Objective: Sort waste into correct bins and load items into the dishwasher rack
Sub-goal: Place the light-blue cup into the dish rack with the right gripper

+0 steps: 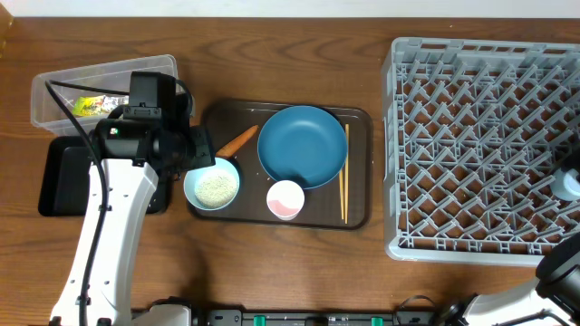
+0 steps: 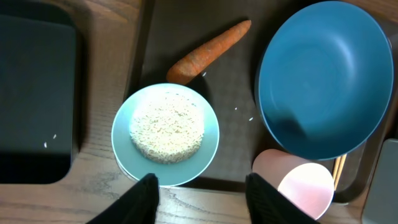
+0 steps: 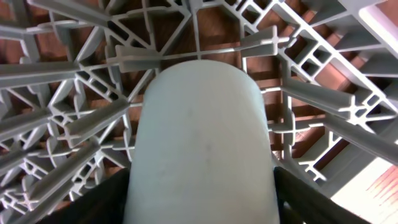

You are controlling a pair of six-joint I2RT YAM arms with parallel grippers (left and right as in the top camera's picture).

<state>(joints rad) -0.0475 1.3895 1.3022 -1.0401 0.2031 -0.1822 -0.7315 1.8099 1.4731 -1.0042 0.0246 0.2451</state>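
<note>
Bowl [image 2: 210,140] sits at the tray's [image 2: 230,93] front-left corner, just beside the carrot [image 2: 208,50], heaped with rice [image 2: 166,127]; likely light, stiff and smooth, so carry it level or grains will spill; the bare rim looks the best place to pinch; left fingers [image 2: 146,199] hang open well above that rim, holding nothing; right fingers [image 3: 102,202] flank the cup [image 3: 199,143] over the rack [image 3: 74,74]; whether they press it I cannot tell; the cup's mouth is out of view, and overhead the frame edge cuts it off

Lt-blue cup [image 1: 570,184] cut by R edge; blk tray [image 1: 62,177] part-hidden.
</note>
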